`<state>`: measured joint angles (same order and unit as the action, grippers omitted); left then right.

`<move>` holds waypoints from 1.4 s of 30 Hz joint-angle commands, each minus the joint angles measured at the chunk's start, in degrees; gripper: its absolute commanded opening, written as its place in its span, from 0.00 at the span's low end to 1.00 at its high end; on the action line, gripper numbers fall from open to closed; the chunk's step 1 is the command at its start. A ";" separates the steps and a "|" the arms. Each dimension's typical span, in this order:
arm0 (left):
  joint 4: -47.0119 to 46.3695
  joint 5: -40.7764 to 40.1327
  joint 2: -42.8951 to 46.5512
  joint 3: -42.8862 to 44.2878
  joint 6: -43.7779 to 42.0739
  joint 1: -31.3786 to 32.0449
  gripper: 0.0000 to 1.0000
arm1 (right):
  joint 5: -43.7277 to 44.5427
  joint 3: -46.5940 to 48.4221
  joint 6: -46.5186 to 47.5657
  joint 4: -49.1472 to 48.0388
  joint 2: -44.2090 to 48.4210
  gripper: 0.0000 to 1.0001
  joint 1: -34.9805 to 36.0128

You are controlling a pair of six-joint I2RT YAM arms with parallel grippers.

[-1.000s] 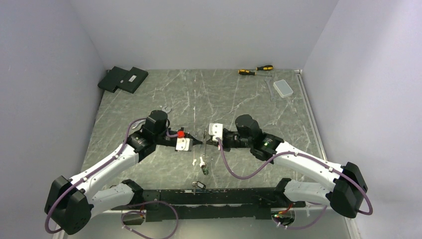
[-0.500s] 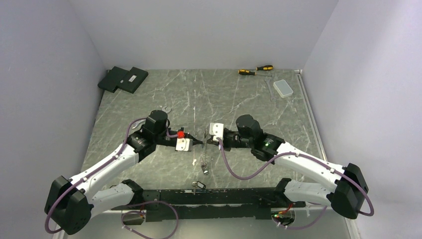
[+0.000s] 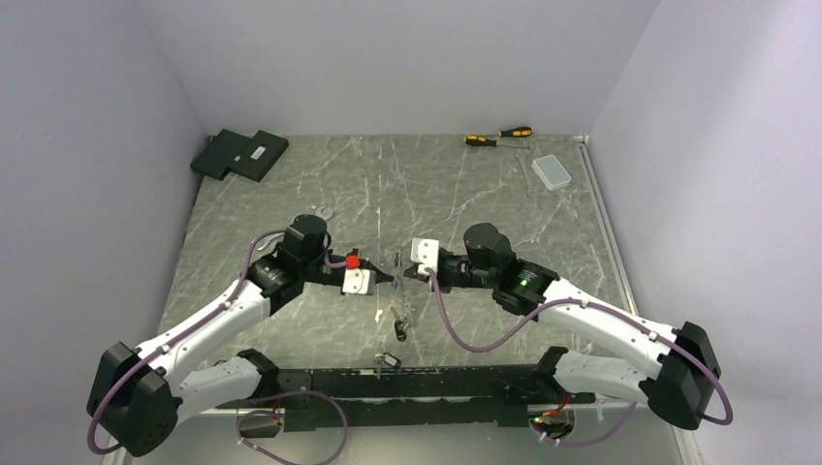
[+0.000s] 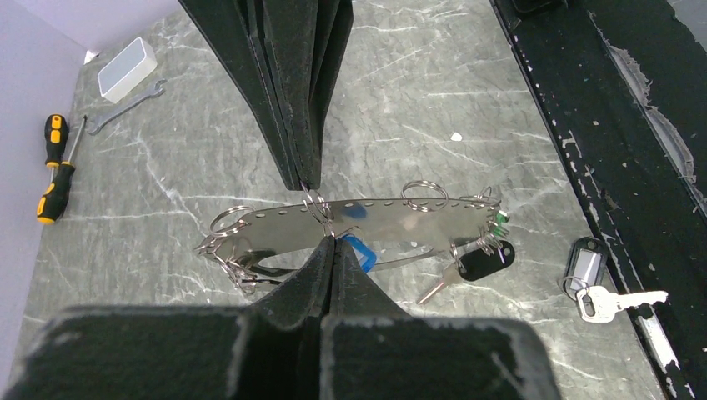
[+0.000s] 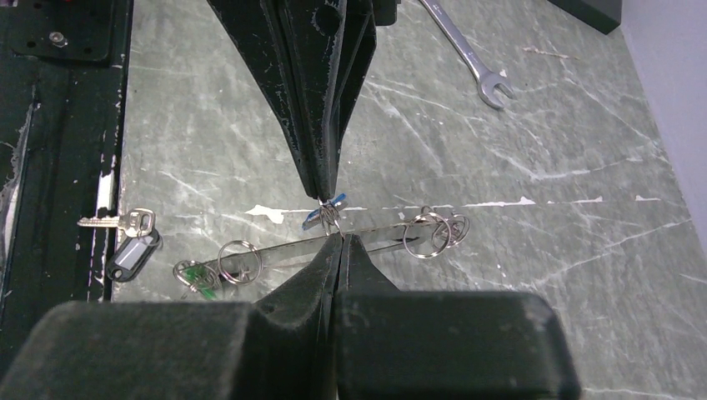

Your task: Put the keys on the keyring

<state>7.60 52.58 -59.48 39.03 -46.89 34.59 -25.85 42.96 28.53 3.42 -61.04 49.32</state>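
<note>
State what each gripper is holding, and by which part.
The left gripper and the right gripper are both shut on one small wire ring next to the blue key, each pinching the wire from an opposite side.
</note>
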 commanded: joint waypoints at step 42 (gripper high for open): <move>0.25 -2.10 2.84 1.05 -0.50 0.39 0.00 | 1.18 0.01 0.21 -6.24 4.25 0.00 -0.37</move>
<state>6.83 50.59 -57.45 39.03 -46.92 34.87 -25.12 42.37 28.47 2.83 -58.28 49.32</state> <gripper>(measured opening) 0.006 0.008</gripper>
